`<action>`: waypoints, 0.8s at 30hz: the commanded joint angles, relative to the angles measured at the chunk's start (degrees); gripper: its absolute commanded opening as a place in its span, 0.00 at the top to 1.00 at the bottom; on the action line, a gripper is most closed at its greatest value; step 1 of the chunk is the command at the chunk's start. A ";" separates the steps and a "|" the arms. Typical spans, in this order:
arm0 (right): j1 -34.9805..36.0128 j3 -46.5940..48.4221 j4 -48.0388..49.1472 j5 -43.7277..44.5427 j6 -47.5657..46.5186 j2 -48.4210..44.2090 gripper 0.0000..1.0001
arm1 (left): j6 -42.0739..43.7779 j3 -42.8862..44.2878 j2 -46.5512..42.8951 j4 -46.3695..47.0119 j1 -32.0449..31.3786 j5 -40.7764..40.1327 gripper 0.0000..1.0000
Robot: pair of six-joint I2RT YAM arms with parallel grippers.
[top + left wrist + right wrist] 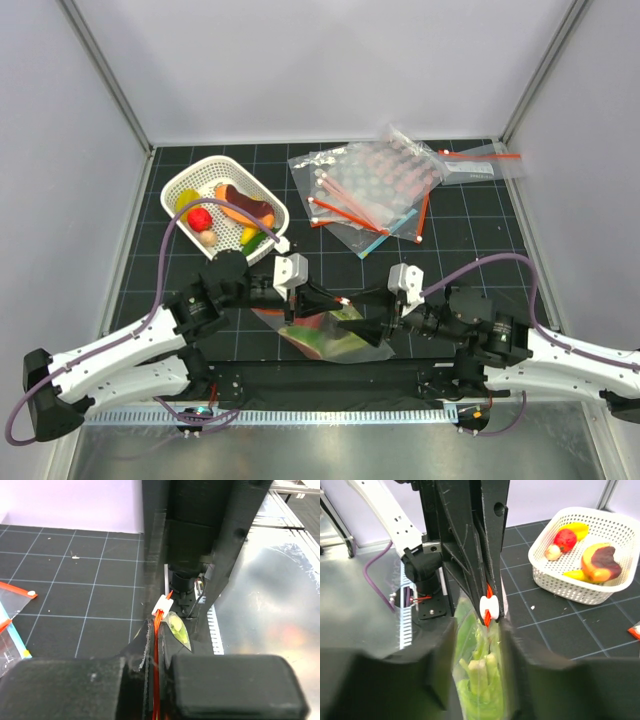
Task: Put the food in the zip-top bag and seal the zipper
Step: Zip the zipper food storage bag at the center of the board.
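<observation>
NEAR CENTRE OF THE TABLE (480, 250): The zip-top bag (325, 338) is held by the left arm, with a green-and-white stalk (477, 675) and a red watermelon wedge (317, 323) inside it. The left gripper (159, 652) is clamped on the orange-red zipper (159, 622), just short of its white slider (489, 609). The right gripper (477, 630) is half open around the bag's body from the opposite side. At far left a white basket (168, 195) holds more toy foods. Spare clear bags (370, 190) lie piled at far right.
</observation>
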 commanded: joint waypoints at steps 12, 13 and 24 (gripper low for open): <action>0.09 0.61 4.32 0.48 -0.48 2.71 0.52 | -3.73 0.69 -2.74 6.76 -0.49 0.54 1.00; 0.09 0.79 4.31 0.92 -0.40 2.71 0.59 | -3.73 0.78 -2.48 6.59 -0.49 0.62 1.00; 0.09 -2.99 7.12 9.53 1.19 -4.05 0.82 | -2.68 -0.62 -5.46 6.49 -0.49 -6.39 1.00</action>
